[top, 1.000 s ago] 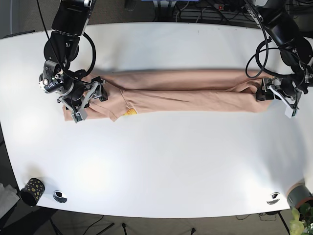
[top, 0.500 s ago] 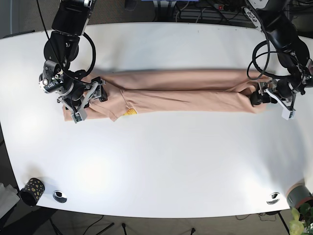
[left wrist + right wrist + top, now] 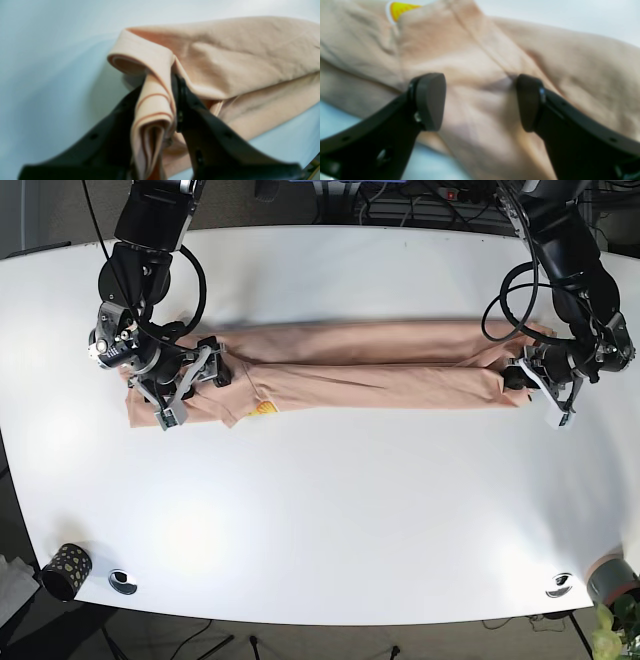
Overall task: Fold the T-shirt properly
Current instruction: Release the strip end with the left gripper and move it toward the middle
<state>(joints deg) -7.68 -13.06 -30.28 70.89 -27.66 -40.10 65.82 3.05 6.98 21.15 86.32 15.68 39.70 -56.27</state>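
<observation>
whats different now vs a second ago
The left gripper, shut on the T-shirt hem, has dragged that end inward along the table. The right gripper edged inward too, jaws open over the cloth. The shirt stays a long folded strip.

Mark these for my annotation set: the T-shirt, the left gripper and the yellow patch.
T-shirt (image 3: pixel 380 367), base view, middle of the folded body.
Left gripper (image 3: pixel 160 100), left wrist view, between the fingertips, on the pinched hem.
Yellow patch (image 3: pixel 402 7), right wrist view, its centre.
</observation>
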